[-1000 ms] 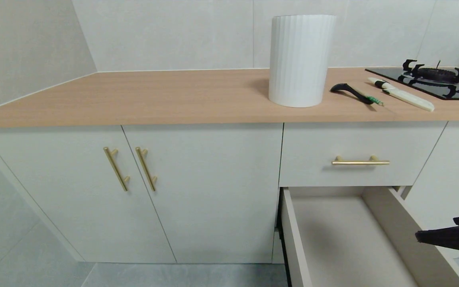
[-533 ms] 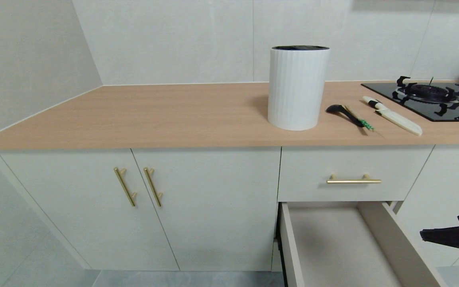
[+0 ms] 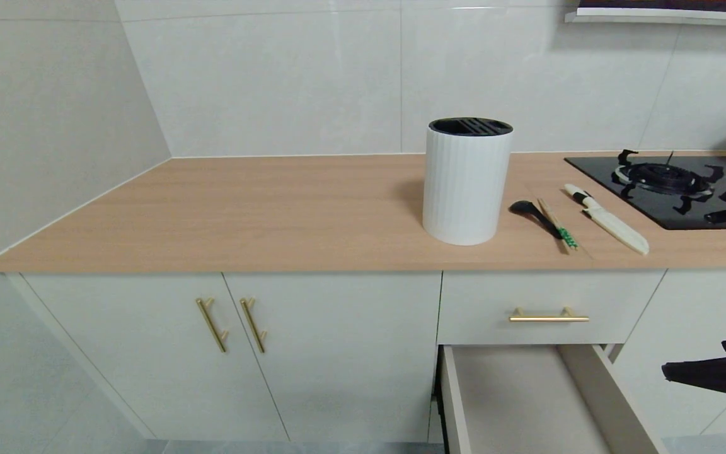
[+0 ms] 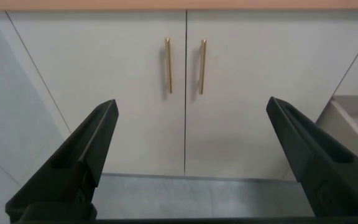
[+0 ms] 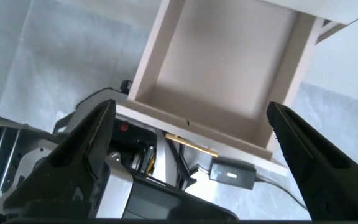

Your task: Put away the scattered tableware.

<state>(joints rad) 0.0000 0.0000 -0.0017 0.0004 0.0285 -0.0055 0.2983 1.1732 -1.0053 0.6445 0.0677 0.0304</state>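
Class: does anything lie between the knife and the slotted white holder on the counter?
Yes. The spoon and chopsticks lie on the counter between the knife and the holder. Both lie flat, so a lifted knife would likely pass over them.

We see a wooden countertop [image 3: 243,214] meeting a pale tiled wall [image 3: 275,82], with a black gas hob [image 3: 665,183] set in at its right end. Beneath it are two white cabinet doors [image 3: 338,359], their brass bar handles [image 3: 212,325] side by side.

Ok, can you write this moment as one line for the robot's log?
left claw: open, empty | right claw: open, empty, by open lower drawer | knife, spoon, chopsticks: on counter beside holder
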